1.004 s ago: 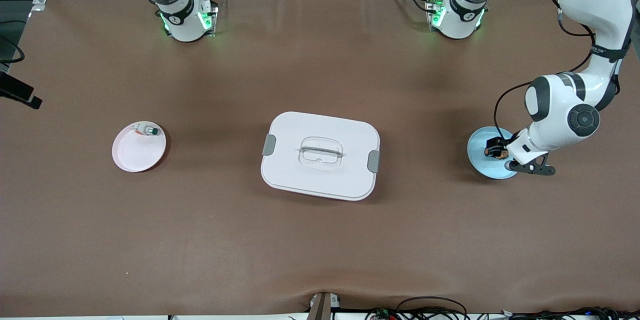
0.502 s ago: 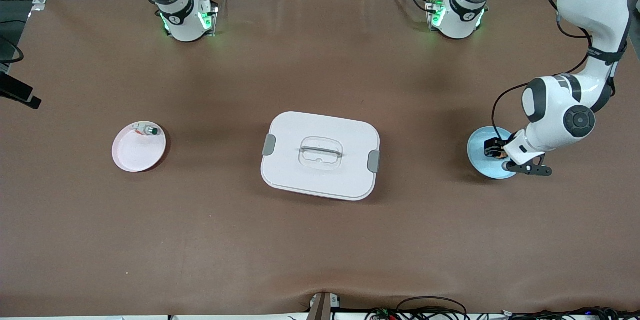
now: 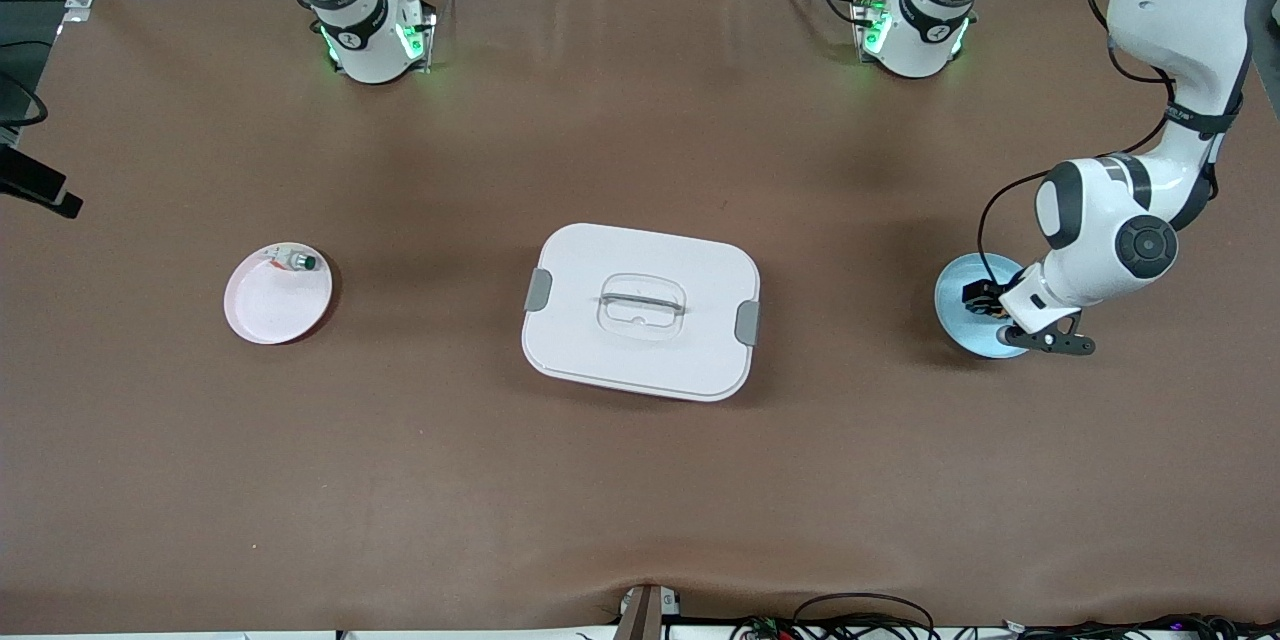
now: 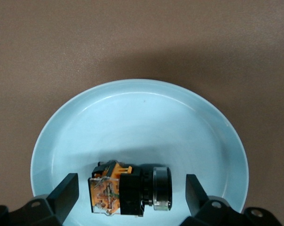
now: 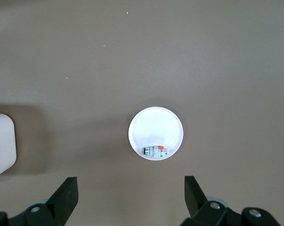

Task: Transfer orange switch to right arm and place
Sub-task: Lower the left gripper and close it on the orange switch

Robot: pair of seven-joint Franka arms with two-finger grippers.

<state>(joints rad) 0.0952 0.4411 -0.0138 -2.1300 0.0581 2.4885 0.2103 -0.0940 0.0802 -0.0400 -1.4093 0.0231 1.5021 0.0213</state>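
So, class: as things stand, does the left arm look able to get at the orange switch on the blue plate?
Probably yes. The left pincer hangs open, a finger either side of the orange switch, which lies uncovered on the blue plate.

A robotics lab: two bench-mounted arms point(image 3: 1140, 220), brown mat, loose cables point(image 3: 860, 615).

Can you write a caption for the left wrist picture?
Left gripper, fingers open, straddles the orange switch lying in the blue plate.

readable text: none
black band on the white left arm point(image 3: 1188, 115): faint print, not legible
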